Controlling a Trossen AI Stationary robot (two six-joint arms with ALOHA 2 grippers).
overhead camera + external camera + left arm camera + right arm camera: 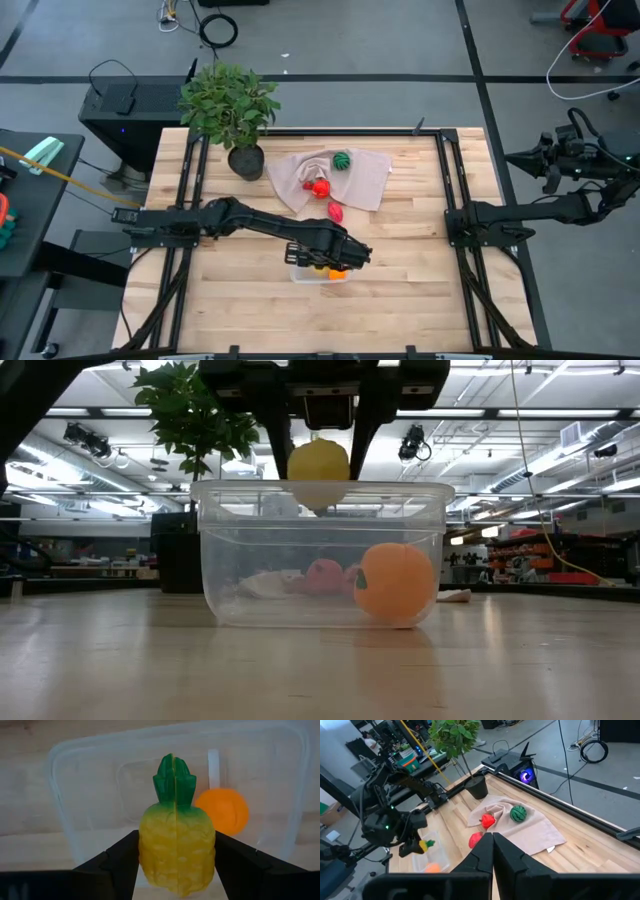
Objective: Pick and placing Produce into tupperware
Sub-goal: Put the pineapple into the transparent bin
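Item: yellow toy pineapple [176,851], apparently light, rigid, slick moulded plastic, best pinched across its broad body, held so by left claw [176,862] above the tupperware [65,810] on the desk [420,300], beside orange piece [223,811]; right claw [493,851] closed, empty, parked aside.

Five produce pieces (two red [320,187] [335,212]), one tupperware [303,274], one cloth [368,180], one plant [228,102].
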